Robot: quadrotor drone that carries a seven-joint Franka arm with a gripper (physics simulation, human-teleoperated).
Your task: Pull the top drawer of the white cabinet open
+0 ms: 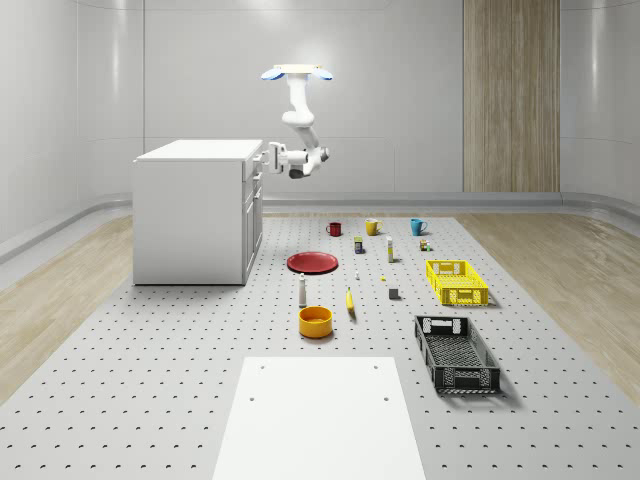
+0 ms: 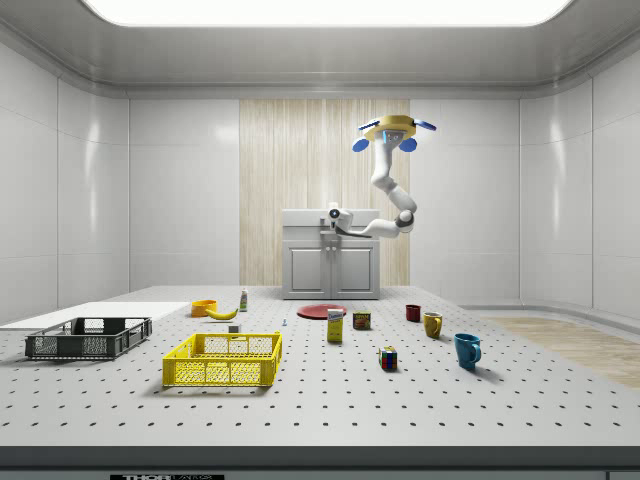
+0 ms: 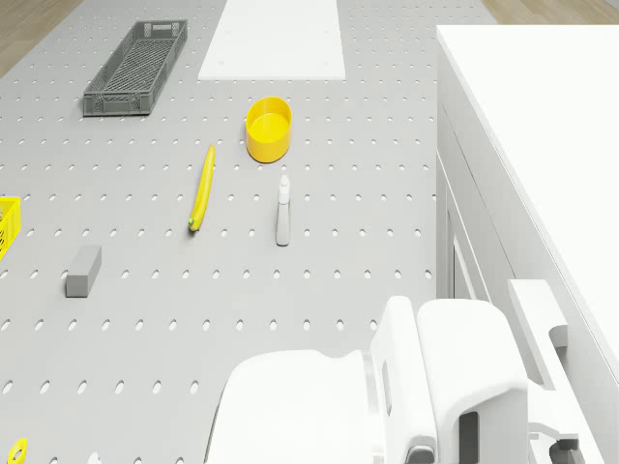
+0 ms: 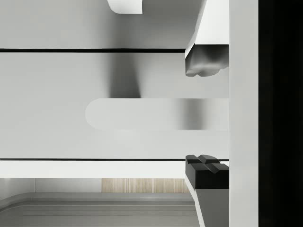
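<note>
The drone point(image 1: 296, 71) hovers beside the cabinet point(image 1: 195, 210), in front of its drawers. The end effector point(image 4: 207, 118) is at the top drawer point(image 4: 94, 104), its fingers point(image 4: 203, 61) spread wide above and below the handle point(image 4: 142, 114), not clamped. The drawer looks shut, so gripping and pulling remain. No readable writing shows on the cabinet.

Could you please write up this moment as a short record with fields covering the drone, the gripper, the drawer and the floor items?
drone: quadrotor drone hovers in the air beside the white cabinet, on its drawer side
gripper: two-finger gripper at the top drawer front, fingers open, one on each side of the pale bar handle
drawer: top drawer looks closed
floor items: red plate, yellow bowl, banana, yellow crate, black crate
</note>
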